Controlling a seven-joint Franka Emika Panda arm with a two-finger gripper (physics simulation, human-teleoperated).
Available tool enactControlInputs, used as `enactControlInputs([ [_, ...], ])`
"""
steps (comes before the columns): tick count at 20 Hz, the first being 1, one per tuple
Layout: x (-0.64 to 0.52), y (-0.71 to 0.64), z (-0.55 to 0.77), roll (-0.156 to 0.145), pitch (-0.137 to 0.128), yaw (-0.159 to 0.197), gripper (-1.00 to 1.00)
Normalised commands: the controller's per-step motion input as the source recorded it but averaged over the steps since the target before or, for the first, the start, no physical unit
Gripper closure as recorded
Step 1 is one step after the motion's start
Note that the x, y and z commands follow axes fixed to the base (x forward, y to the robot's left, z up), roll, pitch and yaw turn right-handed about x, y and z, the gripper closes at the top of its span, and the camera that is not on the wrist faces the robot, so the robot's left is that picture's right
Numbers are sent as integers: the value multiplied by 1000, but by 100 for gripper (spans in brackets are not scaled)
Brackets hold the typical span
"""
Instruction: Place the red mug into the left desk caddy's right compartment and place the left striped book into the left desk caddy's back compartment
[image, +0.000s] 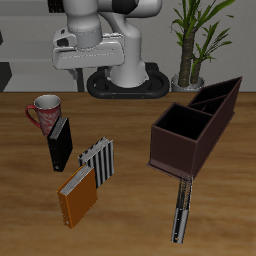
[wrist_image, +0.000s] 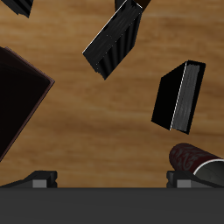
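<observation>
The red mug (image: 45, 112) stands upright near the table's back edge; its rim also shows in the wrist view (wrist_image: 196, 162). The right striped book (image: 182, 207), a slim striped slab, lies near the table's front edge, just in front of the left desk caddy (image: 190, 135). This dark brown divided box has its large squarish right compartment (image: 178, 122) at the end nearer the front; a corner shows in the wrist view (wrist_image: 17, 96). My gripper (image: 73, 58) (wrist_image: 112, 175) hangs high above the table near the mug, open and empty.
A black book (image: 60, 146) (wrist_image: 179, 96) stands beside the mug. A striped book with broad bars (image: 98, 162) (wrist_image: 118, 35) and an orange book (image: 78, 196) lie nearer the front. A potted plant (image: 190, 45) stands behind the caddy.
</observation>
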Motion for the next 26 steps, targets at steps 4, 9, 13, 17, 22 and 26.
enactControlInputs([
  [4, -120, -266, -249, 8, -9, 44, -100],
  [9, -225, -396, -249, -25, -23, -20, -100],
  [13, -119, -349, -245, -33, 4, 8, -100],
  [17, -71, -137, -149, -2, 4, -8, -100],
  [22, -139, -221, -182, -4, -51, -27, -100],
  [26, -72, -112, -150, 23, -8, -6, -100],
])
